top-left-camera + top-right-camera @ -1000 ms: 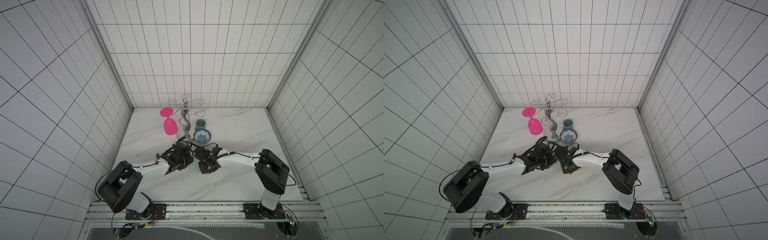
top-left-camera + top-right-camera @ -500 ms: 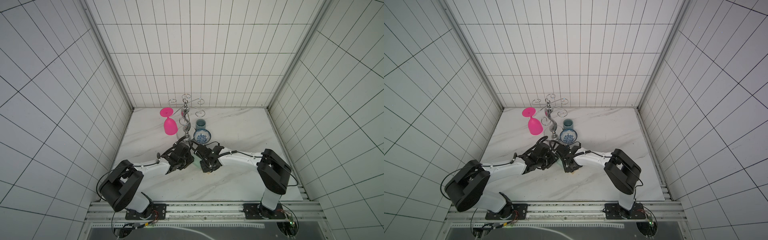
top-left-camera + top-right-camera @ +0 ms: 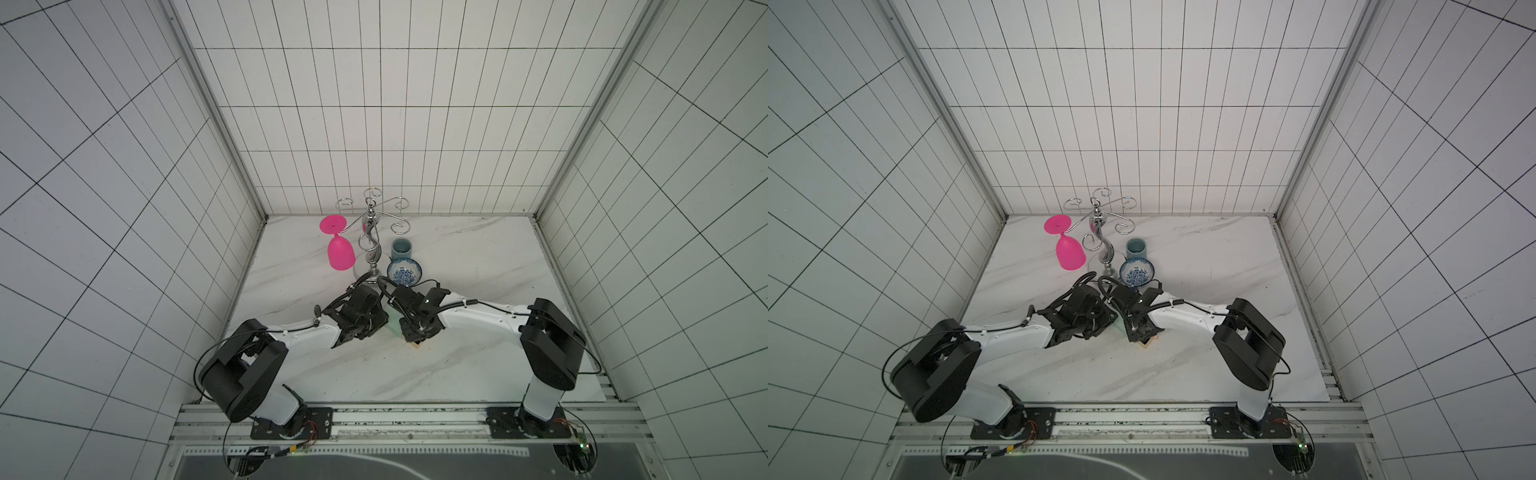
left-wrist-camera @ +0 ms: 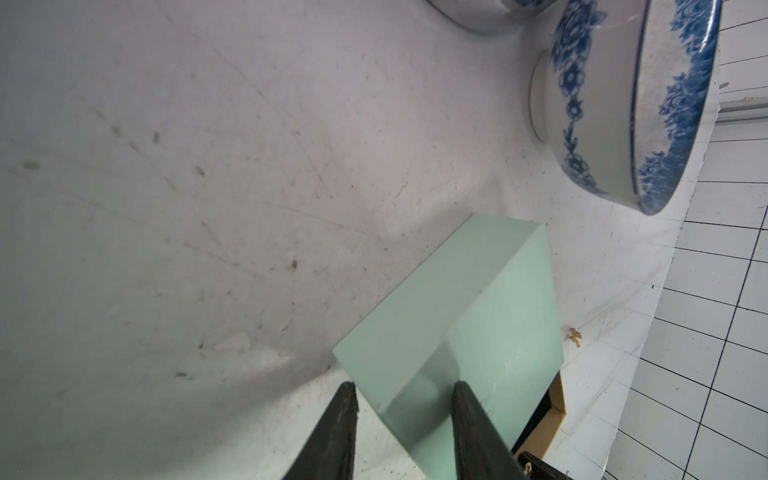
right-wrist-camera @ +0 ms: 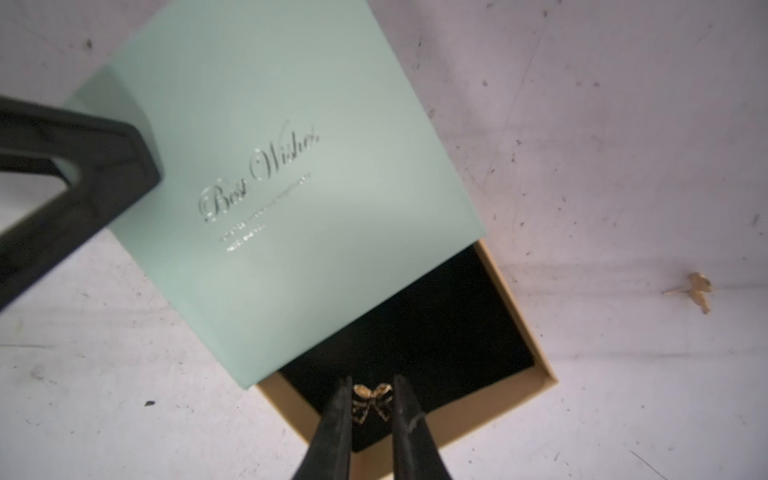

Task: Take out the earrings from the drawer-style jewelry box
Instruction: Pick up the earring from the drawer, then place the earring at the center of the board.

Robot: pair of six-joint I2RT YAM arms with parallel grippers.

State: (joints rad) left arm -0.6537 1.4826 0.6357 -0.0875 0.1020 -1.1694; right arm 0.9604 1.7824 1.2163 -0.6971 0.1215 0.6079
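The table (image 5: 602,124) lies bare out past the right gripper (image 5: 372,380); a bowl (image 4: 602,104) stands ahead of the left gripper (image 4: 405,386), apart from it. The box (image 5: 291,166), probably light stiff card that skates easily, is clamped at one corner by the left gripper. Its drawer (image 5: 436,332) juts toward the right gripper, walls close, so a straight lift looks safest. Those fingers pinch the bow earring (image 5: 372,405) by its wings: tiny, hard, likely slippery. A second earring (image 5: 694,291) lies on the table beside the drawer.

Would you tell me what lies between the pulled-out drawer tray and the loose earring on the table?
Nothing. In the right wrist view, only bare marble table separates the tray from the loose earring.
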